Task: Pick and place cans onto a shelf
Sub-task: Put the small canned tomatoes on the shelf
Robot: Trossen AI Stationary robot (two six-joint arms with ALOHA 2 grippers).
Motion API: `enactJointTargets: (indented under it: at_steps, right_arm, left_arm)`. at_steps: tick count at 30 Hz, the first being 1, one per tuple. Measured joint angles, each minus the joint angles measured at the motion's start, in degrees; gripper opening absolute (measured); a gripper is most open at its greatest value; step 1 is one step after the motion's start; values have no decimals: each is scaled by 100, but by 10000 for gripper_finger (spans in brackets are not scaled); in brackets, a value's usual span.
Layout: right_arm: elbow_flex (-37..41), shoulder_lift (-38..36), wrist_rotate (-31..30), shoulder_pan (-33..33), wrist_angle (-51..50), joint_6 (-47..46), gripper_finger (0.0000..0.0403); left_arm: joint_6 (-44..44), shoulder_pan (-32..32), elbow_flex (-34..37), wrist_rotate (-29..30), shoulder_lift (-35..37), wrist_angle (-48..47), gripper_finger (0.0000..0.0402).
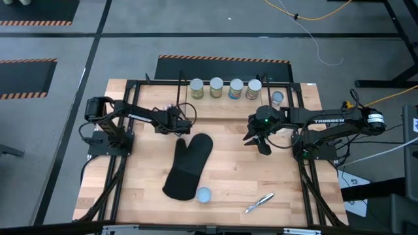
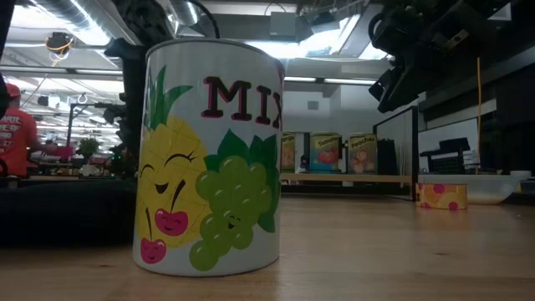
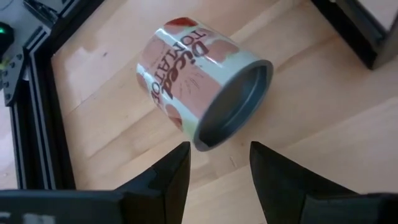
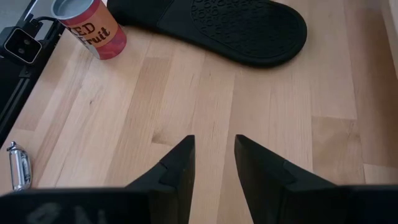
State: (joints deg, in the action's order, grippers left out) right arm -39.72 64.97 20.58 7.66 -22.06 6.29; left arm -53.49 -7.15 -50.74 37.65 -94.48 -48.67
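- The table [image 1: 228,163] is pale, glossy butcher-block wood with long visible grain strips, edged by a black metal frame [image 1: 117,176].
- The shelf [image 1: 225,98] sits at the table's far edge; it is thin black rods with a light board.
- Four upright cans [image 1: 225,87] stand in a row on it, round silvery tops up, printed paper-style labels around them.
- A fifth can [image 1: 277,98], with a pale-blue top, stands just to the right of the row, near the shelf's end.
- A tomato can [image 3: 202,78] lies on its side on the wood, pink-and-cream label, its dark recessed end facing the left gripper [image 3: 217,165].
- That gripper's two dark, wedge-shaped fingers are spread apart just short of the tomato can, holding nothing.
- The right gripper [image 4: 214,158] hovers over bare wood near the middle of the table, its fingers apart and empty.
- A black oven mitt [image 1: 189,166], rubbery with a dotted grip pattern, lies flat between the two arms.
- A fruit can [image 1: 204,194] stands upright at the mitt's near end, by the front edge; its smooth white label shows a cartoon pineapple, grapes and cherries.
- A silvery pen-like tool [image 1: 259,202] lies on the wood to the right of that can.
- The floor [image 1: 130,39] around is grey with orange-and-black hazard stripes.
- In the low view the room behind is a bright workshop with ceiling lights; a person in a red shirt [image 2: 17,134] is at the far left.
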Motion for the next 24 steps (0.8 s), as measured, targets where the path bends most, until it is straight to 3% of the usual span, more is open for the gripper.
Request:
enactJointTargets:
  at_steps: [24]
  right_arm:
    - [0,0,0,2,0,2,118]
  left_arm:
    - [-11,-89,0,371,0,-316,158]
